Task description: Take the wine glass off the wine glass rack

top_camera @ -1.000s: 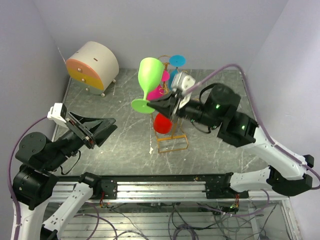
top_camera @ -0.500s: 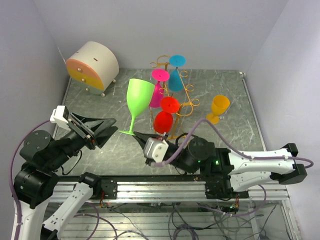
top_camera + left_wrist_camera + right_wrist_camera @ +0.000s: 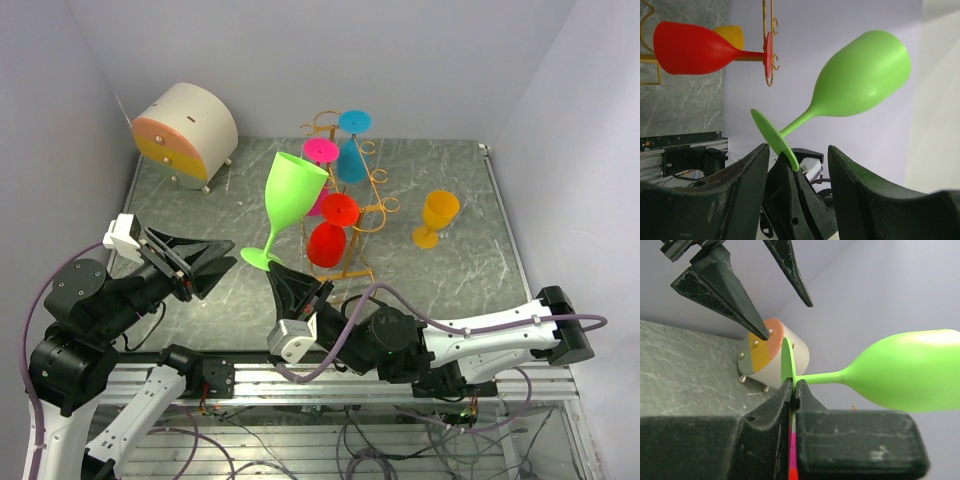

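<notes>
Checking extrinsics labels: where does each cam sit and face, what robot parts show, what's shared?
Top external: above, behind the bases, looking down on the table; left arm, right arm, wine glass rack show.
Left wrist: on that arm, looks between the fingers of the open left gripper at the green wine glass.
Right wrist: on that arm, looks along the right gripper, shut on that glass's foot, toward the round cabinet.
Shared: all see the green glass; each wrist view catches the other gripper.

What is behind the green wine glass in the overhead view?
The wine glass rack, hung with a pink glass, a blue glass and a red glass, bowls down. The green wine glass, pinched by the right gripper, covers most of the pink bowl.
</notes>
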Robot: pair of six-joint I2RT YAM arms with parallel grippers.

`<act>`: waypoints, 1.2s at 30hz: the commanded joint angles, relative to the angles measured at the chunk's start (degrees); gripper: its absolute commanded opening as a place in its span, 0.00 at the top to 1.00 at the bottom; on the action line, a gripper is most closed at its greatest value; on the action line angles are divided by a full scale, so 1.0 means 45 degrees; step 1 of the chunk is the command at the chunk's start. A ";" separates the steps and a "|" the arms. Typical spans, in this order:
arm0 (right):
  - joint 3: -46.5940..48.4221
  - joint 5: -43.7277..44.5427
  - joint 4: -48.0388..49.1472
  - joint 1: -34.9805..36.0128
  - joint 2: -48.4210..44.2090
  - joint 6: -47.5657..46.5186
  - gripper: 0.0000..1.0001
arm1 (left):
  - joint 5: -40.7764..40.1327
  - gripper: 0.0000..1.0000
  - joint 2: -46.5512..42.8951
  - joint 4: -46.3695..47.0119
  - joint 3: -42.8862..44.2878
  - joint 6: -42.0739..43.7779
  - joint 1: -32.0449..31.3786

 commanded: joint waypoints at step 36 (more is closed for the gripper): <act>-0.1939 0.2733 0.2751 0.2276 -0.0600 -0.2550 0.47 | 0.0556 0.93 -0.1024 0.3249 -0.2274 -0.0129 -0.0053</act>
